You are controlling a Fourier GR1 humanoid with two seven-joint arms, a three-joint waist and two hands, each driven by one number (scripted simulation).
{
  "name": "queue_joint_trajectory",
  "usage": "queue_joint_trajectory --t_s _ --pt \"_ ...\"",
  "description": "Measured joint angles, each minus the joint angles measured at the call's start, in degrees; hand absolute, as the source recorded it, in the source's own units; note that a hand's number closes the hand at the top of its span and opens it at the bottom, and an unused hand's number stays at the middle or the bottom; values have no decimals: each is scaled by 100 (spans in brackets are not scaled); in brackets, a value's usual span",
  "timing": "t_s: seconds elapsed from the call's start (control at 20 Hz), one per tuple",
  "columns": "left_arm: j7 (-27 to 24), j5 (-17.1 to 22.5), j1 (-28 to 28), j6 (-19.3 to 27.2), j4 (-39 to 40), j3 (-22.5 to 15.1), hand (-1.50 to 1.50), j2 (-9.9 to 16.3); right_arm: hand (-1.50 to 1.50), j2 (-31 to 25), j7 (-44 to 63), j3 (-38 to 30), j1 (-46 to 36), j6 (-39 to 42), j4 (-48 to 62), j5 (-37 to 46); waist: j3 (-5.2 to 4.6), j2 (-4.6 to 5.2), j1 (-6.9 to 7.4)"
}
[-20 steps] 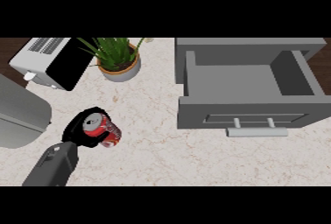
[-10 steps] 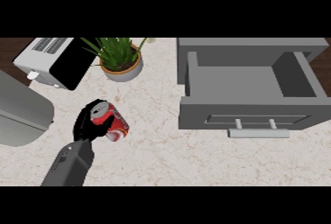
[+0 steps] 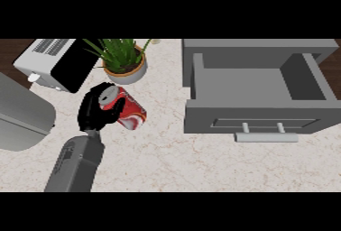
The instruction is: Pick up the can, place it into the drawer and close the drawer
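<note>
Your left hand (image 3: 96, 110) is curling its fingers around the red can (image 3: 126, 109), left of the open drawer (image 3: 256, 119).

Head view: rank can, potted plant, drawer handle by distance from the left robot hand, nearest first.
From the left robot hand:
1. Can: in its grasp, fingers curled round it.
2. Potted plant: just above the hand, toward the counter's back.
3. Drawer handle: far right, on the open drawer's front.
</note>
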Motion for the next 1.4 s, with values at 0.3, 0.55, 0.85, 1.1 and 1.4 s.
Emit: queue_joint_trajectory --t_s 0.3,0.55,0.85,1.1,1.4 --pt "983 -74 -100 804 -1242 -518 150 -23 -150 13 -25 23 98 -23 -59 -60 -1 9 -35" --pt "1544 -188 -697 1544 -1555 -826 150 -33 -150 -2 -98 150 121 -76 -42 -23 -3 20 -74" --pt "2072 -383 -1163 2041 -1841 -1099 150 -18 -150 -149 -78 -18 52 -54 91 -194 -4 27 -79" --pt "2364 -405 -1880 2609 -1584 -1374 150 -33 -150 -31 -184 175 94 -37 68 2 -4 33 -105" --pt "2334 -232 -2785 2989 -825 -1467 150 -38 -150 -31 -133 187 -72 -39 178 95 -4 44 -126"
